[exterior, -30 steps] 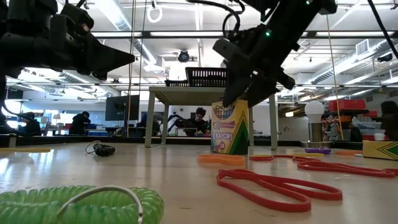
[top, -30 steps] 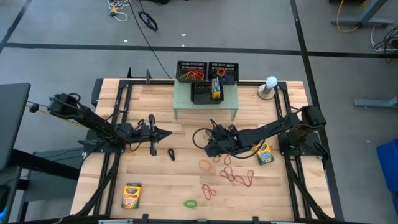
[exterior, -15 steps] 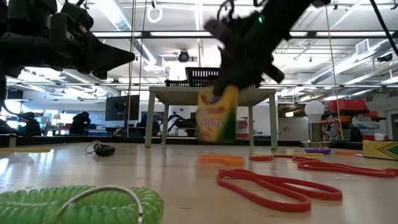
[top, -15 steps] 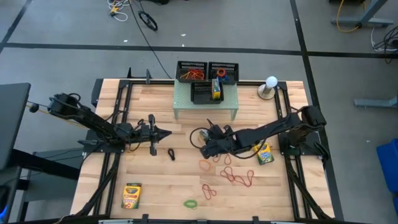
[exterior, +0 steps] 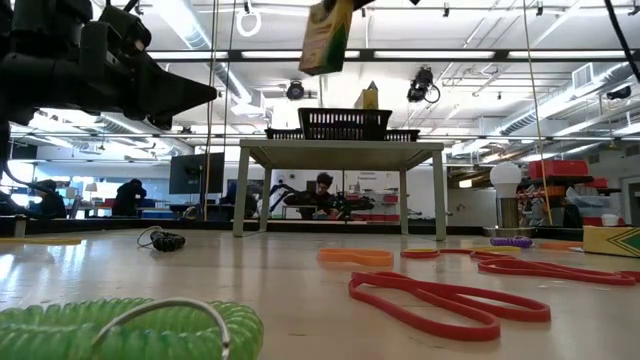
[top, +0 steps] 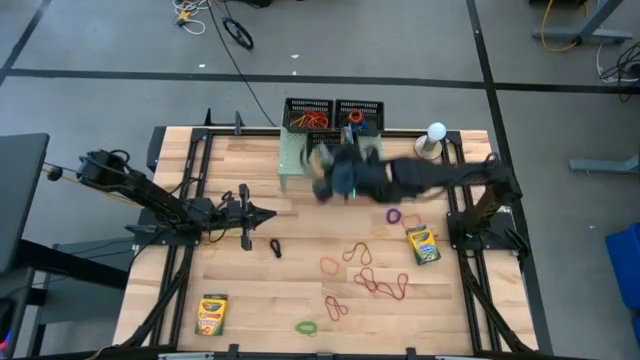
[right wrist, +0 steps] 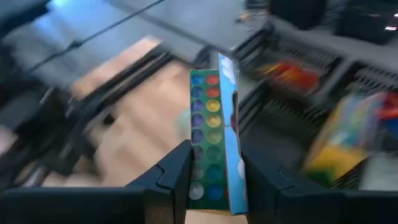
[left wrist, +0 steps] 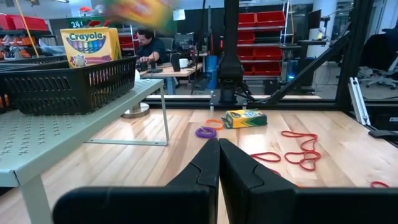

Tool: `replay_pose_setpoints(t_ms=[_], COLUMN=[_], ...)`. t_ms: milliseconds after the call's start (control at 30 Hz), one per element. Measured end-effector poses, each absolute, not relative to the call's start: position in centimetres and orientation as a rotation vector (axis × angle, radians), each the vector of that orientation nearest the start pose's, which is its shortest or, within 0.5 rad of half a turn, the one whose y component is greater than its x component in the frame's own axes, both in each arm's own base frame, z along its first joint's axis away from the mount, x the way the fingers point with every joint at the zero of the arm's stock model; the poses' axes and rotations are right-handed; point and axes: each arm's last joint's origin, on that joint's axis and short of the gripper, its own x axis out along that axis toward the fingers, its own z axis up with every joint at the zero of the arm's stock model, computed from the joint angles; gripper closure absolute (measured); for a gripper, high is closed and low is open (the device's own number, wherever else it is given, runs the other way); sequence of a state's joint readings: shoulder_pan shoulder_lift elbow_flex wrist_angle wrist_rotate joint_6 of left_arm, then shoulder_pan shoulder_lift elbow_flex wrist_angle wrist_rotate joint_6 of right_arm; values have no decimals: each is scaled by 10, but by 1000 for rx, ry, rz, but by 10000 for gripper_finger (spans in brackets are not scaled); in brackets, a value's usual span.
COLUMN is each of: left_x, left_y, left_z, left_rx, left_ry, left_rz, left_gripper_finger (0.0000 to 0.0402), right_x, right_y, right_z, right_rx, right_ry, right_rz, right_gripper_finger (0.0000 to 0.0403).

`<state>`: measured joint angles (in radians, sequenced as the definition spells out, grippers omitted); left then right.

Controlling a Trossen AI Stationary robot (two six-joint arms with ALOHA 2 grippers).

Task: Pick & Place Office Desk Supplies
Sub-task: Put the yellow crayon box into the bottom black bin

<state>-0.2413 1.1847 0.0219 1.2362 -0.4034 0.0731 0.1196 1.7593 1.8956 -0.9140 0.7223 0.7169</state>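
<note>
The crayon box (right wrist: 214,134) rides high above the table, pinched between the fingers of the right gripper (right wrist: 212,171), which clamp its two broad faces near the upper end; in the low view it hangs tilted near the ceiling line (exterior: 326,35), and from above the right arm blurs over the pale green riser (top: 295,172). It looks like a light, stiff cardboard carton, easy to lift but liable to pivot in a narrow pinch, so a hold across the flat faces near the middle seems safest. Ahead sit the black mesh trays (top: 308,108), where another crayon box (left wrist: 90,45) already stands in a basket, so the drop probably needs room beside it and clearance over the tray rim. On the wood lie a third box (top: 423,244) by the right arm's base, a fourth (top: 212,313) near the front left, and loose rubber bands (top: 385,287). The left gripper (left wrist: 218,163) waits at the table's left side, its fingers pressed together on nothing.
</note>
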Motion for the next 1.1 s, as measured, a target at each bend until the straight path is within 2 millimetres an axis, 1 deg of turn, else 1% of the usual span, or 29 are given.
replay_pose_setpoints(t_ms=[100, 200, 267, 367, 467, 567, 767, 933, 1100], left_x=[165, 165, 165, 165, 165, 165, 165, 165, 165], left_y=[-29, -29, -29, -29, -29, -29, -29, -29, -28], left_z=[154, 153, 153, 153, 152, 152, 151, 150, 149], left_rx=[43, 44, 44, 46, 47, 47, 38, 32, 35], left_ry=[-61, -57, -55, -50, -48, -42, -35, -26, -14], left_rz=[164, 166, 171, 174, 173, 172, 171, 173, 177], left_gripper_finger=[392, 392, 392, 392, 392, 392, 392, 392, 392], right_x=[365, 364, 362, 359, 358, 360, 374, 384, 384], right_y=[-9, -38, -51, -63, -68, -69, -72, -78, -81], right_z=[408, 410, 408, 404, 398, 391, 376, 360, 359], right_rx=[398, 470, 500, 531, 542, 544, 524, 509, 505], right_ry=[437, 429, 428, 435, 463, 479, 494, 540, 543], right_rz=[-848, -889, -923, -982, -1011, -1027, -1051, -1074, -1079], right_gripper_finger=[284, 284, 284, 284, 284, 284, 284, 284, 284])
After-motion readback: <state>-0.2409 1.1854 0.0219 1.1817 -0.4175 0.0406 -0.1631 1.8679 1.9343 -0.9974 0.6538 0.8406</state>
